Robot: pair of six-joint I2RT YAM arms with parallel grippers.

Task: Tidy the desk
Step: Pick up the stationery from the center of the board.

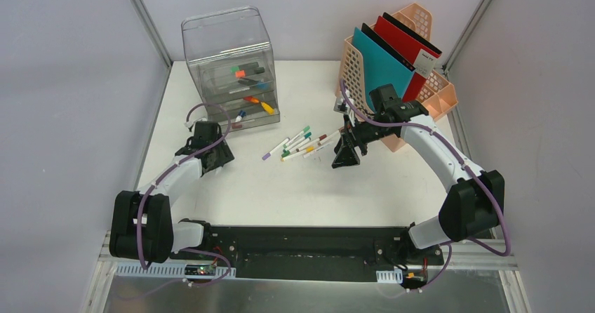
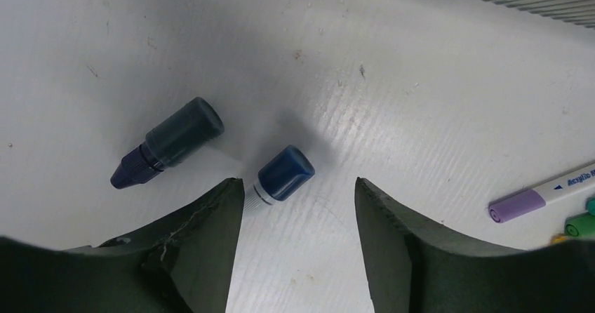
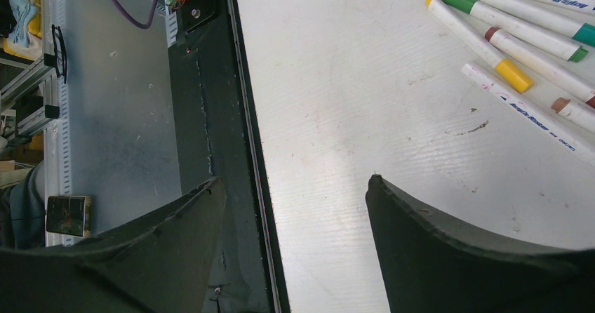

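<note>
We find the left pincer (image 2: 296,187) apart, straddling a small white-capped blue bottle on the counter (image 2: 421,67) beneath it; we advise centring the bottle before closing. We find the right pincer (image 3: 295,183) apart and empty.

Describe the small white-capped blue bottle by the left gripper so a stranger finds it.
On the white desk, in front of the clear drawer box, the left gripper hangs open. The bottle lies by its fingers: dark blue body, white ribbed cap, unlike the all-dark piece beside it.
</note>
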